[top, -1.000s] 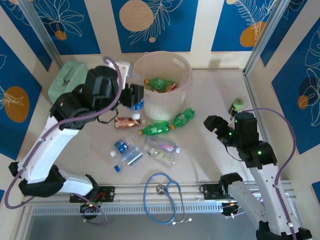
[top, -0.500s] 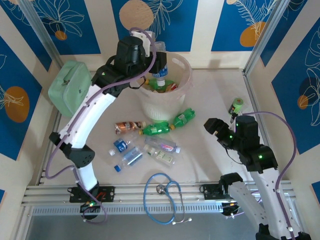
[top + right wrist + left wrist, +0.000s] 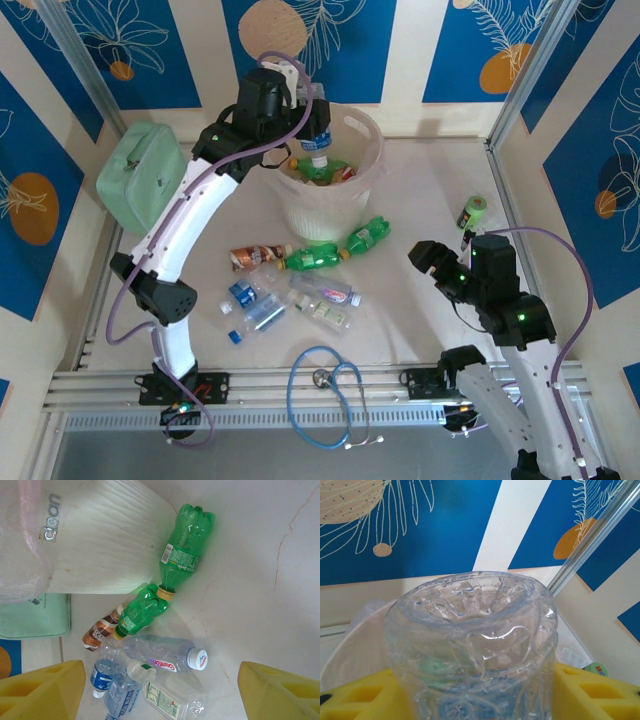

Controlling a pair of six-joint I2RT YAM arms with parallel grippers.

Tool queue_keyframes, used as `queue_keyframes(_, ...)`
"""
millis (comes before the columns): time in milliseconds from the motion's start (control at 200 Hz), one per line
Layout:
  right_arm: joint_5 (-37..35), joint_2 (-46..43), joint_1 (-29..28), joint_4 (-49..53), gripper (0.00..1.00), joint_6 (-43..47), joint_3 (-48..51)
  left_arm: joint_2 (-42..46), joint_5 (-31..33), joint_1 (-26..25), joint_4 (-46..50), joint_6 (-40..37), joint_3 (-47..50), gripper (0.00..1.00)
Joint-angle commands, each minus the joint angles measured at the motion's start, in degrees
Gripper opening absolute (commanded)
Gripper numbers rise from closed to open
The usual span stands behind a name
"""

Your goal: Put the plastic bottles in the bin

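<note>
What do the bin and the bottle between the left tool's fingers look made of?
Clear bottle: thin transparent plastic, glossy; see-through, moulded base ribs, highlights. Bin: probably opaque cream plastic, matte, with faint wood-like grain on its wall. Liner: filmy translucent plastic, wrinkled.

The left end effector (image 3: 317, 124) has moved sideways from beside the bin (image 3: 372, 140) to above its open mouth, carrying the clear bottle (image 3: 320, 146) cap-down. The mint-green case (image 3: 138, 175) is coming into full view behind the arm.
</note>
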State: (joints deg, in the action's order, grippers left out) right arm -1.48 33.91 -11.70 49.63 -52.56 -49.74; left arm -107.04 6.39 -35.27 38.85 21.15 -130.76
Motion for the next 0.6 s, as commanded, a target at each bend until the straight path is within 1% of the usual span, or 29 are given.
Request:
queue_keyframes(0, -0.1, -0.5, -0.1, 0.7, 0.8, -0.3, 0.6, -0.9, -1.7, 0.5, -0.7, 0.1, 0.3, 0.67)
queue_keyframes(115, -0.2, -0.5, -0.1, 0.9, 0.8, -0.3, 0.4, -1.1, -1.6, 0.6, -0.6, 0.1, 0.9, 0.75)
queue_keyframes(365, -0.3, 0.0, -0.2, 1.2, 0.8, 0.3, -0.4, -1.0, -1.3, 0.9, 0.8, 0.4, 0.9, 0.8)
queue_keyframes(525, 0.4, 1.9, -0.3, 0.1, 0.81, 0.3, -0.3, 3.0, -2.4, 0.8, 1.0, 1.0, 2.6, 0.81)
queue_keyframes(595, 0.4, 3.1, -0.5, -0.8, 0.81, 0.2, -0.2, 7.1, -3.6, 0.6, -0.4, 2.0, 6.8, 0.81)
